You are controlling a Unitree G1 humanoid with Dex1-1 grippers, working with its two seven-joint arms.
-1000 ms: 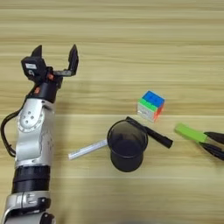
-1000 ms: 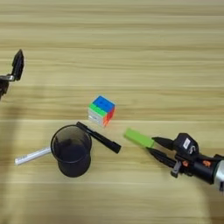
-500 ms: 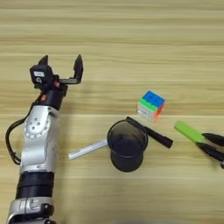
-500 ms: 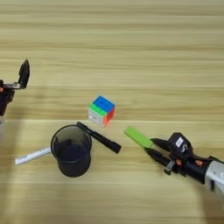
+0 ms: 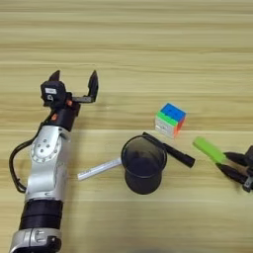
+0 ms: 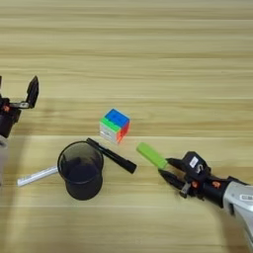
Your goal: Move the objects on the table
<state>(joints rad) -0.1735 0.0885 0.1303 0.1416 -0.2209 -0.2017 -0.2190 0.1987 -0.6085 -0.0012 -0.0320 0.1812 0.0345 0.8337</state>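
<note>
The green block [image 6: 151,155] lies flat on the wooden table [image 5: 148,44], slanting down to the right. My right gripper [image 6: 166,168] is open, its two black fingertips just at the block's lower right end, one on each side. The puzzle cube [image 5: 170,119] sits alone near the middle, blue face up, green and orange sides showing. My left gripper [image 5: 74,81] stands open far left with nothing between its fingers, well away from the cube.
A black cup [image 5: 143,164] stands upright below the cube. A black marker [image 5: 170,150] lies behind the cup, between it and the block. A white pen [image 5: 99,169] lies left of the cup, next to my left forearm [image 5: 47,168].
My left arm has moved down toward the table, its gripper still open. The right gripper has edged slightly left, bringing the green block along with it. Cube, cup and pens have not moved.
</note>
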